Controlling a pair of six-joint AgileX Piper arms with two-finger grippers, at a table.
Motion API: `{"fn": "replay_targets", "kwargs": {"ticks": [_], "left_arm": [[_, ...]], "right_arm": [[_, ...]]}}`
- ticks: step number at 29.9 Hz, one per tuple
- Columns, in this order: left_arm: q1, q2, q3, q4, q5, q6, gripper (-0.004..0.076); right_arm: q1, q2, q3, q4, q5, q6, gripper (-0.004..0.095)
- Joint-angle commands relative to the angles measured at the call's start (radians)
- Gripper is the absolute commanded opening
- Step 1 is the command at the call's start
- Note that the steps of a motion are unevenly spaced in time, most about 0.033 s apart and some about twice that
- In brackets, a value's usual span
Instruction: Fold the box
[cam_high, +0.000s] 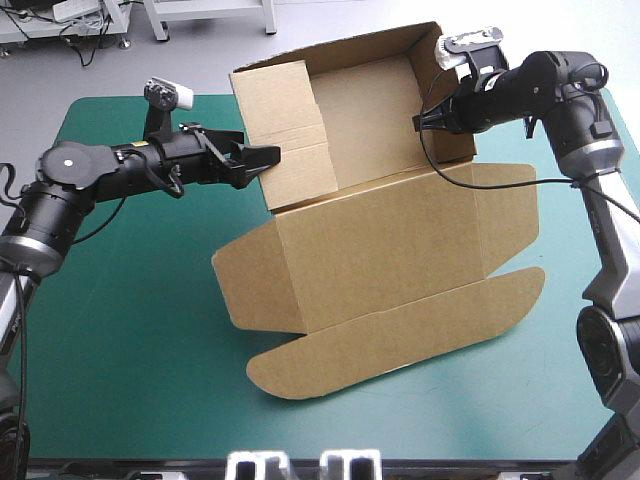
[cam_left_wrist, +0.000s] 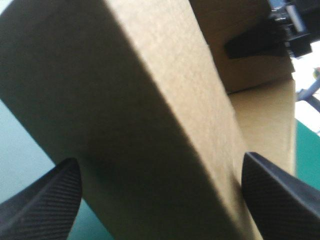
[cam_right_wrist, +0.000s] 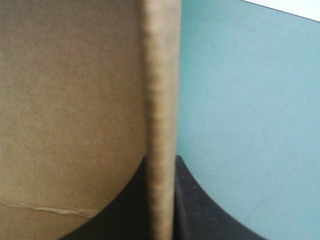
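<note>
The box stands mid-desk. Its far half is raised into walls, and its lid and front flap lie flat toward the near edge. The left tool is apart, straddling the raised left wall, which fills the gap between its sides. The right tool is clamped on the right wall's upper edge, with the board pinched between.

No readable text, label or number shows anywhere.
</note>
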Motion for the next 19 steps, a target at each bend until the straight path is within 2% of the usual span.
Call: {"fn": "replay_targets", "kwargs": {"ticks": [1, 5, 8, 12, 14, 19], "left_arm": [[-0.091, -0.029, -0.03, 0.12, -0.249, -0.141, 0.0619], [-0.174, -0.025, -0.03, 0.287, -0.395, -0.318, 0.0619], [-0.204, -0.011, -0.03, 0.381, -0.463, -0.43, 0.0616], [-0.202, 0.022, -0.031, 0.469, -0.455, -0.519, 0.0554], [-0.202, 0.035, -0.031, 0.558, -0.43, -0.599, 0.0497], [-0.202, 0.049, -0.032, 0.673, -0.392, -0.702, 0.0379]], "right_arm": [[0.012, -0.047, -0.029, 0.022, -0.085, 0.04, -0.0018], [0.047, -0.024, -0.029, -0.031, -0.096, 0.091, -0.0018], [0.088, 0.005, -0.029, -0.051, -0.111, 0.113, -0.0018], [0.13, 0.033, -0.029, -0.062, -0.164, 0.156, -0.0019], [0.143, 0.042, -0.029, -0.074, -0.172, 0.166, -0.0019], [0.143, 0.073, -0.029, -0.137, -0.134, 0.213, -0.0019]]}}
